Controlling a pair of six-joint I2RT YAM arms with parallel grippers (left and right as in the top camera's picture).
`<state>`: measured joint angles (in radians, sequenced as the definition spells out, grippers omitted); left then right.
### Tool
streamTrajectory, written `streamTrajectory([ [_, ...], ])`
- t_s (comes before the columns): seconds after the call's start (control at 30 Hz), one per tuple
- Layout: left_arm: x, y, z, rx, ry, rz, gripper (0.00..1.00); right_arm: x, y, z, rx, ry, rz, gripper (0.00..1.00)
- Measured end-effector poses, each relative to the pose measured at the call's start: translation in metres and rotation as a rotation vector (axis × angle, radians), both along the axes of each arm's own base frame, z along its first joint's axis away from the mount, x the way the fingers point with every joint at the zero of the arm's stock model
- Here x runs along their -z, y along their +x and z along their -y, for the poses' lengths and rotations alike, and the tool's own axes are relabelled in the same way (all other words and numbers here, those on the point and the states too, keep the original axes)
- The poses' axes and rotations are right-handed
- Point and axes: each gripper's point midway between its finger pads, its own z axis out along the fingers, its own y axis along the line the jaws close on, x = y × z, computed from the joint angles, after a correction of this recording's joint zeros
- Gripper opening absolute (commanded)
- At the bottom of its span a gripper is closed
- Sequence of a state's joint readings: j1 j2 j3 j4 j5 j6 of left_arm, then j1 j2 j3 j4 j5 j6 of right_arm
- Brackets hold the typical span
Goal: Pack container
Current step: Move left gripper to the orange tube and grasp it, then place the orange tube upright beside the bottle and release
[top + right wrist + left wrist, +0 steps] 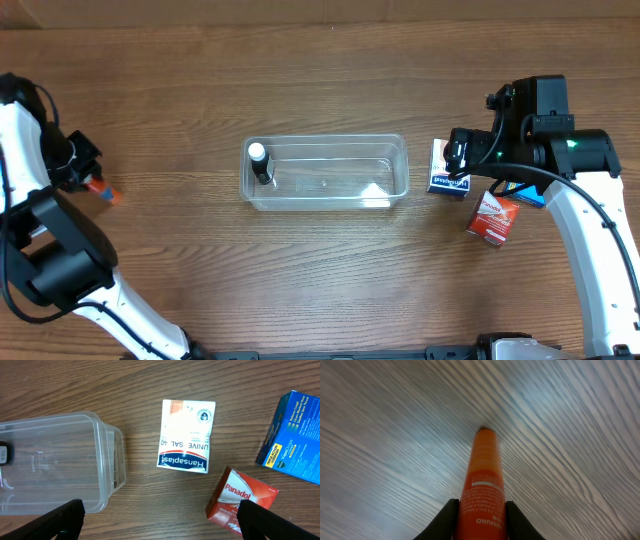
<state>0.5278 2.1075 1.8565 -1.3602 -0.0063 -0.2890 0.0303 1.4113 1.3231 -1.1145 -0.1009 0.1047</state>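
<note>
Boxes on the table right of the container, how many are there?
3: a white Hansaplast box nearest the container, a red Panadol box beside it, a blue box farthest right. None seems hidden.

Place: robot lab bench, by the look of it.
Surface: wood-grain table [300,290].
Machinery: two white robot arms [600,260] at the table's sides.
Props: medicine boxes [185,435], clear container [325,205].

Hansaplast box [185,435], Panadol box [242,497] and blue box [292,435] on wooden table [150,390]; orange tube [482,485].
</note>
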Motion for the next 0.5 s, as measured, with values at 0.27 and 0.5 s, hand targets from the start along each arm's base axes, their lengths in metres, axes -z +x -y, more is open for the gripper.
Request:
streamTrajectory([
  [0.27, -0.102, 0.020, 0.100, 0.224, 0.000, 0.248, 0.04, 0.000, 0.000, 0.000, 0.000, 0.000, 0.000, 1.00],
  [0.5, -0.169, -0.017, 0.250, 0.631, -0.043, 0.374, 0.04, 0.000, 0.000, 0.000, 0.000, 0.000, 0.000, 1.00],
])
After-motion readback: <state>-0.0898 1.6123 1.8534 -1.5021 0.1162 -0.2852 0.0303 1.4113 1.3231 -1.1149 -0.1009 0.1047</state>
